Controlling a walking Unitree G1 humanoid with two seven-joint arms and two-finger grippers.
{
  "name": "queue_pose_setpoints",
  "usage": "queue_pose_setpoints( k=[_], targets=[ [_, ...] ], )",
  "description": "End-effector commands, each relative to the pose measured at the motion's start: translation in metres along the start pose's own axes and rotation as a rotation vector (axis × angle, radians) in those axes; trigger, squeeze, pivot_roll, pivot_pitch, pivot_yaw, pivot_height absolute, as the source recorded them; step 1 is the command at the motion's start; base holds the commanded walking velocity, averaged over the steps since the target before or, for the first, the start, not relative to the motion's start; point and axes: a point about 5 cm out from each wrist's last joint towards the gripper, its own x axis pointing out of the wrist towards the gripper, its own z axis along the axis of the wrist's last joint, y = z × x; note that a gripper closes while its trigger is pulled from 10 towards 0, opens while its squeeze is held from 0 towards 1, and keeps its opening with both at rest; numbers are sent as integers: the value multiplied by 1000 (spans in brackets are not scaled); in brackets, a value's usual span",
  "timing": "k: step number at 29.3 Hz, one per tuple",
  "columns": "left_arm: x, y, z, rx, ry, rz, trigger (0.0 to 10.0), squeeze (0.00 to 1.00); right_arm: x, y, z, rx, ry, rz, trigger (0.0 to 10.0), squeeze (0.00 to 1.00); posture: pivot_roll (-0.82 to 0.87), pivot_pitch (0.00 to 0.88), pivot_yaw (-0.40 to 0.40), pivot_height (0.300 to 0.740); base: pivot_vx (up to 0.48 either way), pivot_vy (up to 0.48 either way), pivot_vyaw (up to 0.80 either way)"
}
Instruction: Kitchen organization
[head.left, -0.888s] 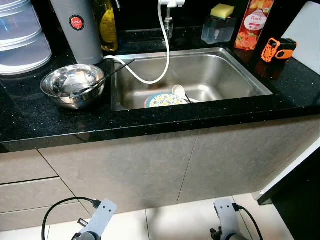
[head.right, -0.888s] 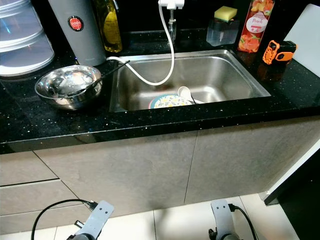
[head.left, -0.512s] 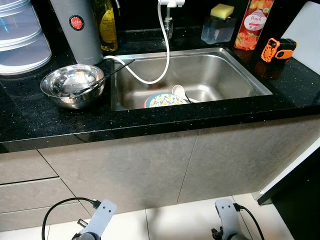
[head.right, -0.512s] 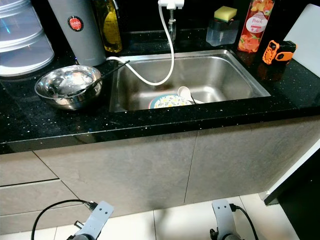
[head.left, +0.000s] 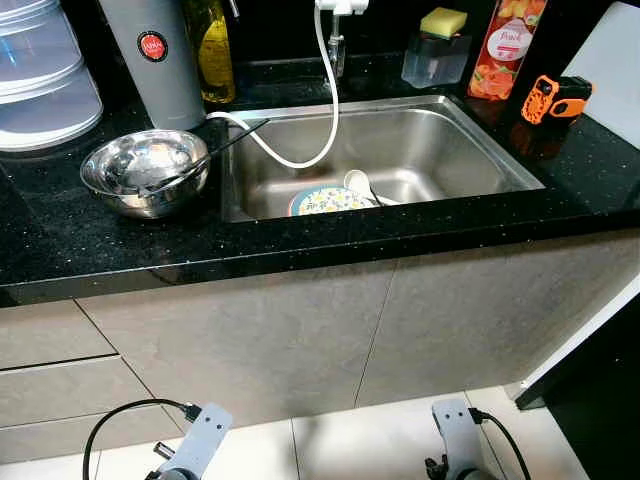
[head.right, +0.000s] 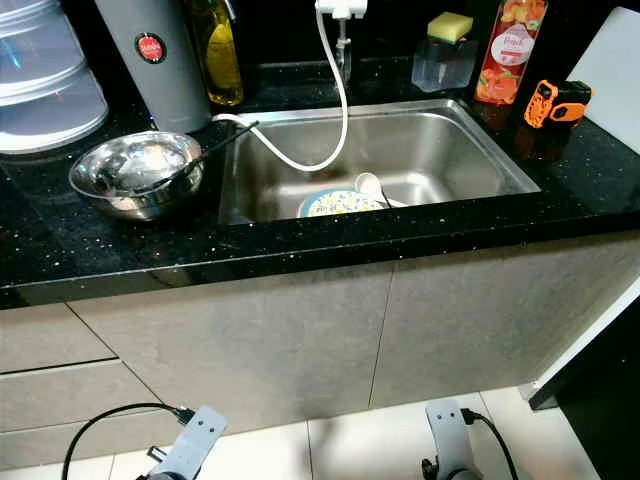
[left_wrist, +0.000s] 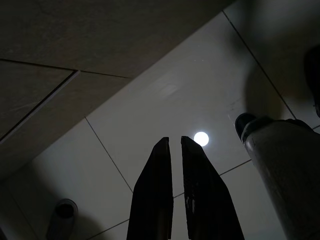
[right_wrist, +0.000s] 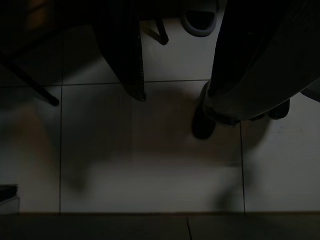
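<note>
A steel sink (head.left: 470, 140) is set into the black stone counter (head.left: 90, 250). Inside it lie a patterned plate (head.left: 322, 201) and a white spoon (head.left: 358, 184), with a white hose (head.left: 325, 90) looping down from the tap. On the counter to the sink's left stands a steel bowl (head.left: 145, 170) with a dark utensil (head.left: 225, 143) resting in it. Both arms hang idle low before the cabinet, the left arm (head.left: 198, 440) and the right arm (head.left: 455, 432). My left gripper (left_wrist: 175, 141) points at the tiled floor, shut and holding nothing. The right wrist view is dark, over floor tiles.
Along the back stand a grey canister (head.left: 155, 55), an oil bottle (head.left: 210, 50), a sponge on a clear holder (head.left: 437, 48), a peach bottle (head.left: 500, 45) and an orange tool (head.left: 553, 97). Stacked clear containers (head.left: 40, 80) are at the far left. Cabinet fronts and drawers (head.left: 60, 370) face me.
</note>
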Motion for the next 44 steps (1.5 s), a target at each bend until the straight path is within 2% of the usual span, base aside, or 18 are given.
queue_pose_setpoints(
  k=[1,32,44],
  targets=[
    [-1,6,-5,23,7,6,10000,0,0,1,-2,0,3,2,10000,0,8,0,5,740,0,0,0],
    [-2,3,-7,14,9,3,10000,0,-1,0,-2,0,0,3,10000,0,7,0,-6,740,0,0,0],
    [0,1,0,13,-6,1,10000,0,-1,0,-2,0,1,1,10000,0,7,0,-8,740,0,0,0]
  ],
)
